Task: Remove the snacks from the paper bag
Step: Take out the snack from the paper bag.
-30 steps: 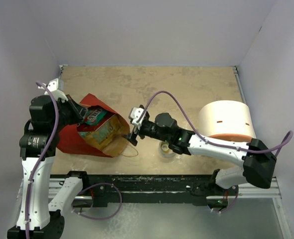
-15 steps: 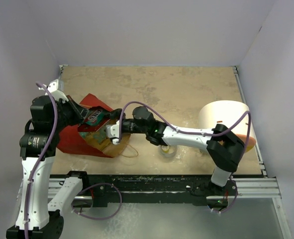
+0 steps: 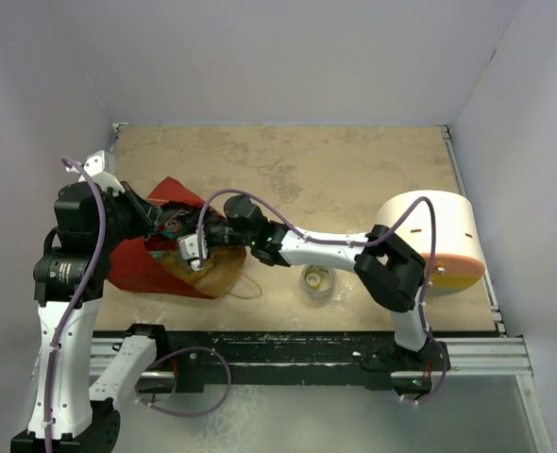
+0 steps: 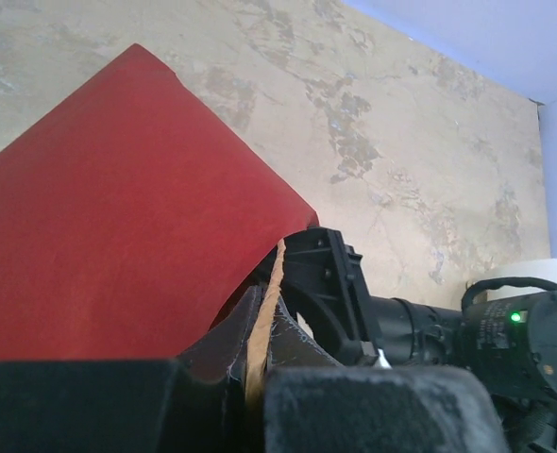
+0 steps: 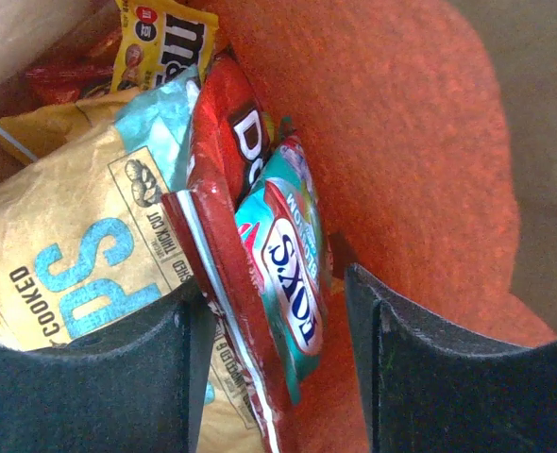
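Shares the table [image 3: 354, 160] with two bystanders: one cream-white cylinder [image 3: 430, 231] with an orange base at the right edge, and one small tape roll [image 3: 317, 280] just beside the right forearm; neither blocks the bag mouth. Pins the paper bag [image 3: 132, 269], lying at the table's left edge, by its upper rim in the left gripper [image 4: 260, 368], pressed together on the kraft edge. Has the right gripper [image 5: 271, 293] inside the mouth, jaws spread around one red packet [image 5: 217, 170] and one teal packet [image 5: 288, 255], with a gap at the right finger. Shows five in all, with one golden-tan packet [image 5: 61, 245], one yellow packet [image 5: 170, 38] and one small red packet [image 5: 61, 80]. Leaves open table beyond.
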Controlling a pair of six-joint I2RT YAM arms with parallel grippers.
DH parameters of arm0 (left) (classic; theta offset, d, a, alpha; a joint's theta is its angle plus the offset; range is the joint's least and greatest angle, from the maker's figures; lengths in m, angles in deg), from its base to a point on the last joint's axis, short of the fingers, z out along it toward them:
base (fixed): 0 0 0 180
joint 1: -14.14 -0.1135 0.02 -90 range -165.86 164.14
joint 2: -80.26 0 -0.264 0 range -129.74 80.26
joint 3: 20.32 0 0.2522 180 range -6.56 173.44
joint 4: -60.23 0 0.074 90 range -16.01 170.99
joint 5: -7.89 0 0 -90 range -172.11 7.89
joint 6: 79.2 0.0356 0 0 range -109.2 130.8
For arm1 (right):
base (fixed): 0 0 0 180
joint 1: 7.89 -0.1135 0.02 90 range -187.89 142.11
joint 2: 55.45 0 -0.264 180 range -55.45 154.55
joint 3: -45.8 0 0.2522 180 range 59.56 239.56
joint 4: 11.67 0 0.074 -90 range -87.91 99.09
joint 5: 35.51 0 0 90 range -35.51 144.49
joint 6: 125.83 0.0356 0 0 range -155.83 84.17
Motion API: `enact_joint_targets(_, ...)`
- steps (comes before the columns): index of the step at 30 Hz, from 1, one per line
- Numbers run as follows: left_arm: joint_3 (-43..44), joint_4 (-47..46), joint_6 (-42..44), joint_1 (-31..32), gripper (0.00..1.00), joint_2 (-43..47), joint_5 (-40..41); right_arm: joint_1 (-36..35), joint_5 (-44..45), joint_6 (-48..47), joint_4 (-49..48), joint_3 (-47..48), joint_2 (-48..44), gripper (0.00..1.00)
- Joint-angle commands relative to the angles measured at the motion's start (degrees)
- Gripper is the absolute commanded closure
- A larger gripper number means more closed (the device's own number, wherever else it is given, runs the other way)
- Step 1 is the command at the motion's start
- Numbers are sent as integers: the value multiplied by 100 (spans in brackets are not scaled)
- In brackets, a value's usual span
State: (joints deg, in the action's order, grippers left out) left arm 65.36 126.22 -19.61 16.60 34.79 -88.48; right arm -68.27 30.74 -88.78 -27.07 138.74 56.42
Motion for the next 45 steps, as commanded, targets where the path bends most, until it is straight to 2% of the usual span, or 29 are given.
enact_joint_targets(1, 464, -150, 39, 38, 100, 94, 314, -26, 146, -141, 43, 516, 210, 44)
enact_joint_targets(3, 515, -153, 27, 35, 100, 71, 314, -26, 211, -138, 67, 656, 349, 46)
enact_joint_targets(9, 576, -116, 56, 35, 100, -4, 453, -26, 464, -306, 389, 1042, 644, 62)
enact_joint_targets(14, 579, -115, 114, 35, 100, -61, 680, -19, 597, -432, 568, 1114, 635, 87)
enact_joint_targets(18, 586, -82, 65, 35, 100, -152, 971, -26, 676, -349, 426, 1210, 404, 100)
enact_joint_targets(28, 897, 80, -309, 35, 100, -544, 1854, -20, 530, 18, -4, 1487, -146, 100)
enact_joint_targets(38, 1209, 224, -268, 35, 100, -702, 2662, -20, 465, -27, 467, 1064, -1086, 100)
enact_joint_targets(45, 1168, 240, -163, 35, 100, -623, 2973, -3, 757, 660, 914, 864, -1871, 100)
